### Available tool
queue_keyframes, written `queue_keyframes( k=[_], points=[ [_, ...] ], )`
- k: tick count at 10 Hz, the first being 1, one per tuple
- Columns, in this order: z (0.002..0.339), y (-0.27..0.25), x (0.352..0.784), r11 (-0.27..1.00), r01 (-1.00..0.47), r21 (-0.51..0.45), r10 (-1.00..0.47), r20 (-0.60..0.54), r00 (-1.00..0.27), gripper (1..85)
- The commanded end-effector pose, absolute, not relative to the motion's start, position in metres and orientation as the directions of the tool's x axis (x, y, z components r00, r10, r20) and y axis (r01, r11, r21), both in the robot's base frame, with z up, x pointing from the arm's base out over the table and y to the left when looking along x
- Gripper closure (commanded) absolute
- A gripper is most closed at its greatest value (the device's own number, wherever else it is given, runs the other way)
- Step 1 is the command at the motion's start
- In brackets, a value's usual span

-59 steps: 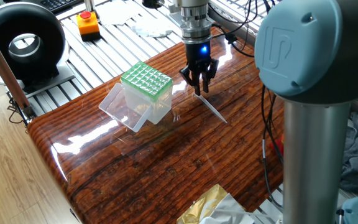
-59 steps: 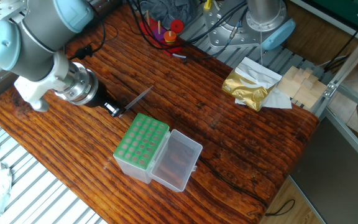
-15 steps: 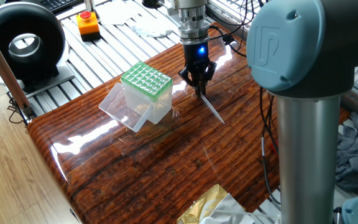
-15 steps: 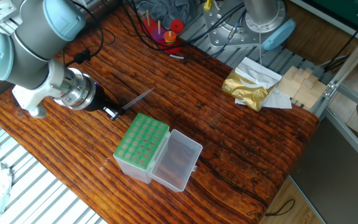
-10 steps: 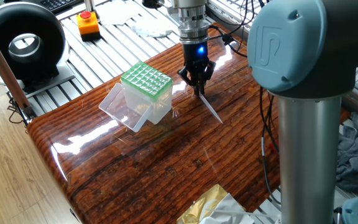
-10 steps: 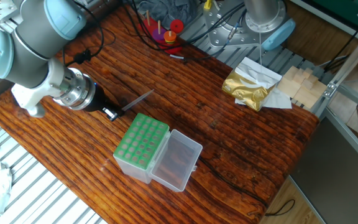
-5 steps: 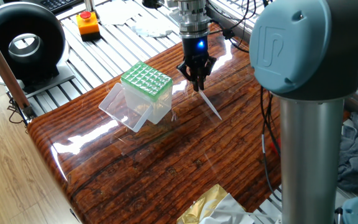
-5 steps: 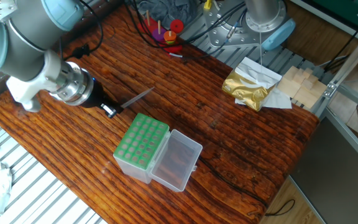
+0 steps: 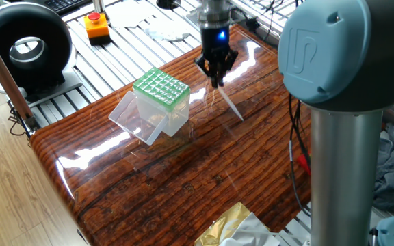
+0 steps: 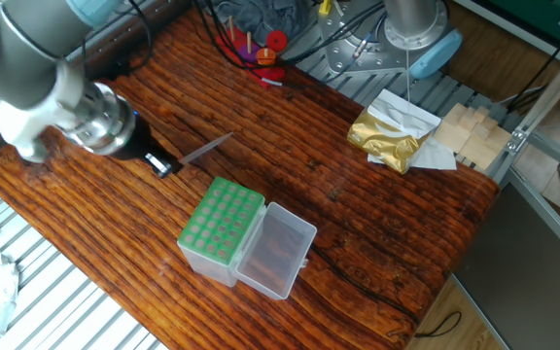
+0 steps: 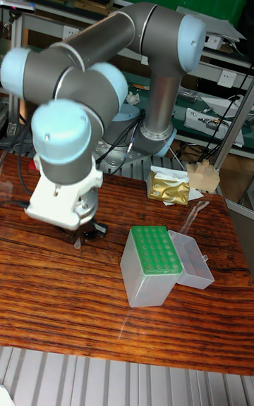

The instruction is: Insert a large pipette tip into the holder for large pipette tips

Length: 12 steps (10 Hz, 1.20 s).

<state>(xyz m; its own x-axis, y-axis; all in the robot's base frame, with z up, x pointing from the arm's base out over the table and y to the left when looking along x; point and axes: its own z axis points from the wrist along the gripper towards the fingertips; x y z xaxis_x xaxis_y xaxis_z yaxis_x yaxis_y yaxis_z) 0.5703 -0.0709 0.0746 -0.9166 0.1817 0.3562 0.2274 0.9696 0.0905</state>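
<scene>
My gripper (image 9: 216, 76) is shut on the wide end of the large pipette tip (image 9: 230, 104), a slender whitish cone that slants down from the jaws with its point just above the wooden table (image 9: 183, 171). From the other side the large pipette tip (image 10: 205, 149) sticks out sideways from the gripper (image 10: 163, 165). The holder for large pipette tips (image 9: 161, 89), a clear box with a light-green grid, stands to the left of the gripper with its lid (image 10: 278, 248) open. In the tall view the gripper (image 11: 88, 233) hangs left of the holder (image 11: 156, 254).
The robot's own grey and blue arm (image 9: 340, 137) fills the right side. A gold foil bag (image 10: 387, 136), wooden blocks (image 10: 470, 131) and a red base with pegs (image 10: 265, 49) sit at the table's far side. A black fan (image 9: 26, 44) and an orange button box (image 9: 96, 26) stand off the table.
The gripper closed on the tip's wide end, then rose and drew back from the table, carrying the tip with it. The holder has not moved.
</scene>
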Motion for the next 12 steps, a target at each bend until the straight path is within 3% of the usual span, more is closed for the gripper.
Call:
queue_keyframes(
  k=[1,9,12],
  points=[
    [0.105,-0.077,0.593,0.967,0.222,0.129,0.176,0.293,-0.940,84.7],
    [0.147,-0.115,0.624,0.966,0.215,0.143,0.194,0.149,-0.970,84.7],
    [0.163,-0.141,0.626,0.974,0.200,0.108,0.191,0.089,-0.977,84.7]
  ],
)
